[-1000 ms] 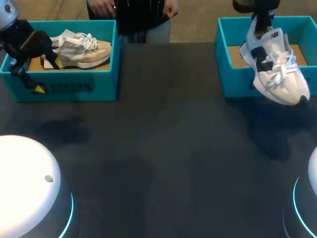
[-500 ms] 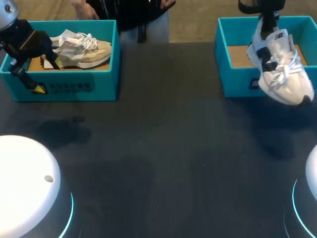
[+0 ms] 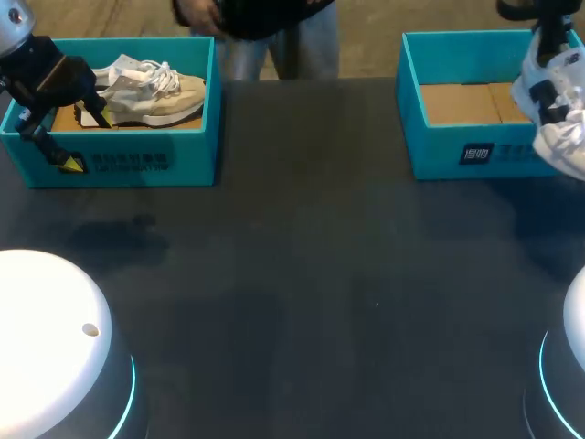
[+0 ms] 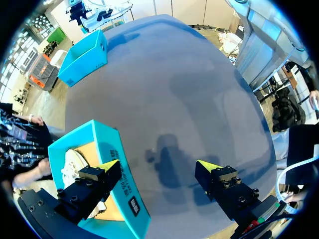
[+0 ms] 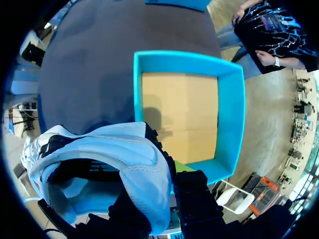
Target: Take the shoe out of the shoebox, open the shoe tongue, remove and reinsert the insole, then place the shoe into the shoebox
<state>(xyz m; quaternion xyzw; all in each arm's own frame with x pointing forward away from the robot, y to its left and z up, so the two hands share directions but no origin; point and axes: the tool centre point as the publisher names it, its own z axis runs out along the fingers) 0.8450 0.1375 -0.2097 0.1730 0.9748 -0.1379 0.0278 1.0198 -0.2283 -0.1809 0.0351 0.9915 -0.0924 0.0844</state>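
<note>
Pinches the white shoe (image 3: 555, 114) at the heel collar with the right claw (image 5: 169, 174), one finger outside and the other hidden, presumably inside the opening. Holds it heel-up and off the worktop (image 3: 302, 274), long axis sloping down from heel to toe toward the near right corner, just by the near right corner of the right shoebox (image 3: 439, 151). Probably calls for levelling the sole and setting down on bare worktop toward the middle. Keeps the left claw (image 3: 90, 140) spread astride the near wall of the left shoebox (image 3: 137, 165) at the far left corner, beside the beige shoe (image 3: 155, 91), well apart from the white one.
</note>
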